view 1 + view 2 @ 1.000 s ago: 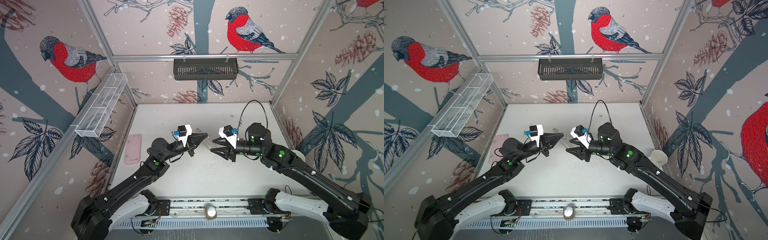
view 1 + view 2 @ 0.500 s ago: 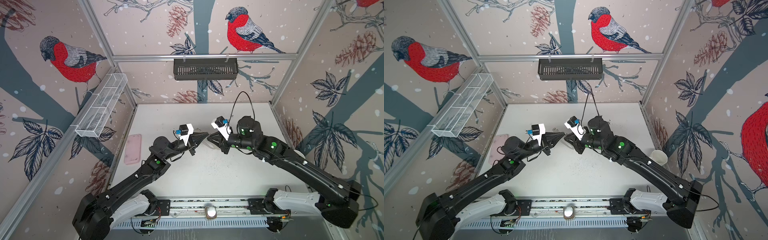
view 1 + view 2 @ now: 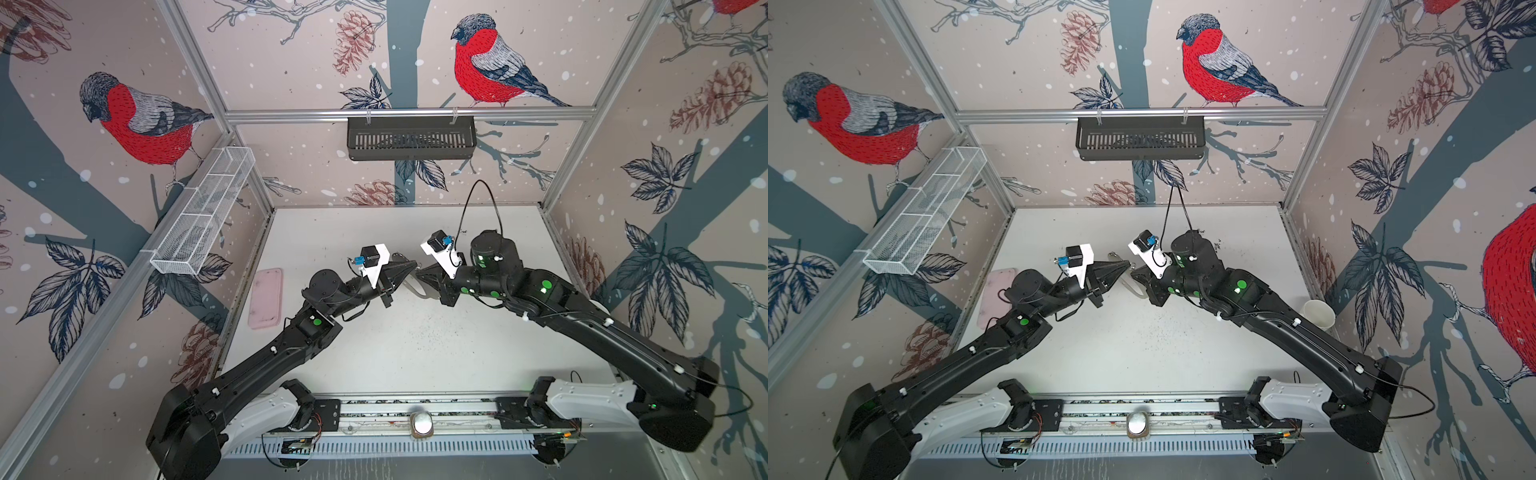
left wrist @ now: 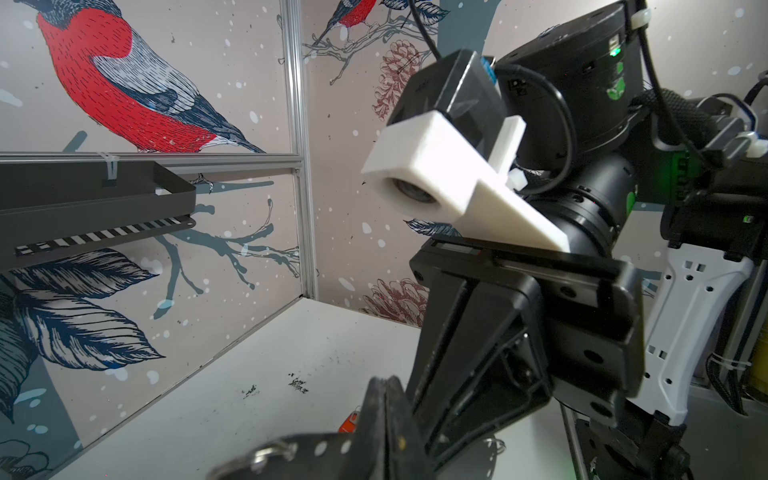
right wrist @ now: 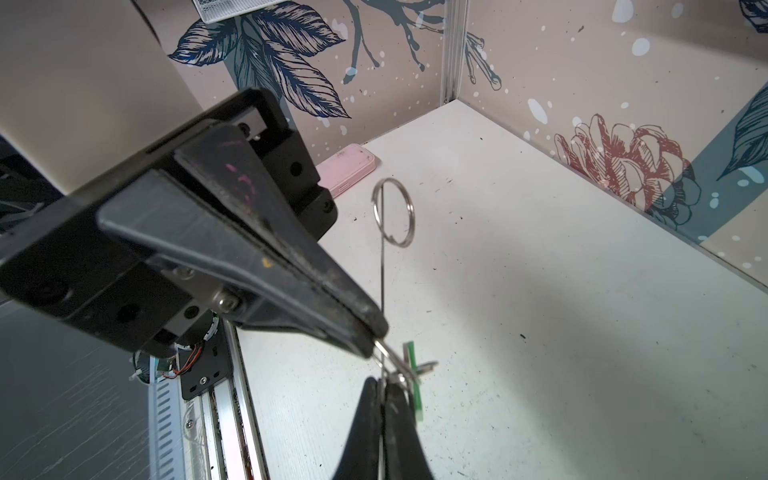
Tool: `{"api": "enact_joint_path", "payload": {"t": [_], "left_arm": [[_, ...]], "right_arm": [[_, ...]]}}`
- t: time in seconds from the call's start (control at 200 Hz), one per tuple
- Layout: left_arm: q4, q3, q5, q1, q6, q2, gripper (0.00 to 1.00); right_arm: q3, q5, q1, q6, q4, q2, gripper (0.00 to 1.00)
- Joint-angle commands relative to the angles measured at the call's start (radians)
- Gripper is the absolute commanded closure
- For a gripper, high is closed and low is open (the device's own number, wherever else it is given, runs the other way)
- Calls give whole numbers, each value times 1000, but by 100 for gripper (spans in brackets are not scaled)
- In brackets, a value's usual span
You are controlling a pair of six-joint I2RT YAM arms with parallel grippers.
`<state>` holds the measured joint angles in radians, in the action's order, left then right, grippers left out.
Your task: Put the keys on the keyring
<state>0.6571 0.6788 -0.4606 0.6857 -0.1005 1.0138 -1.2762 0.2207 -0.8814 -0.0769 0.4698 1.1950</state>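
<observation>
The keyring (image 4: 316,449), a grey plate with small edge holes and a metal ring (image 4: 270,451), hangs over the table's middle between both grippers. In the right wrist view it shows edge-on as a thin line under a large ring (image 5: 392,212). My right gripper (image 5: 382,388) is shut on the plate's edge. My left gripper (image 5: 372,338) comes in from the side, its tips just opening around a small metal ring (image 5: 390,357). The green-tagged key (image 5: 415,382) hangs from that ring. A red-orange tag (image 4: 349,422) peeks over the plate. Both gripper tips meet in both top views (image 3: 415,270) (image 3: 1128,268).
A pink case (image 3: 266,297) lies by the left wall. A paper cup (image 3: 1318,313) stands at the right edge. A black basket (image 3: 411,137) hangs on the back wall and a white wire basket (image 3: 203,212) on the left wall.
My right gripper has swung left to meet the left gripper's tips and has shut. The left arm has barely moved.
</observation>
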Motion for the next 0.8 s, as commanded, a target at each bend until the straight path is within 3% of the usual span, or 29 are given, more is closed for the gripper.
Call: {"api": "enact_joint_path", "payload": {"t": [0.0,0.2,0.475,0.795], "left_arm": [[-13,13,112,2,21,-28,71],[-52,-21,246,2,42,-92,67],[-99,-54,166,8,4,-67,74],[-68,-71,131,130,-46,53,68]], "right_arm": [[-29,-103,1,-59,28,7,100],[-39,-273,1,-154,-1,17,100],[2,-430,-1,-265,-148,18,100],[55,-526,-4,-330,-265,15,100]]}}
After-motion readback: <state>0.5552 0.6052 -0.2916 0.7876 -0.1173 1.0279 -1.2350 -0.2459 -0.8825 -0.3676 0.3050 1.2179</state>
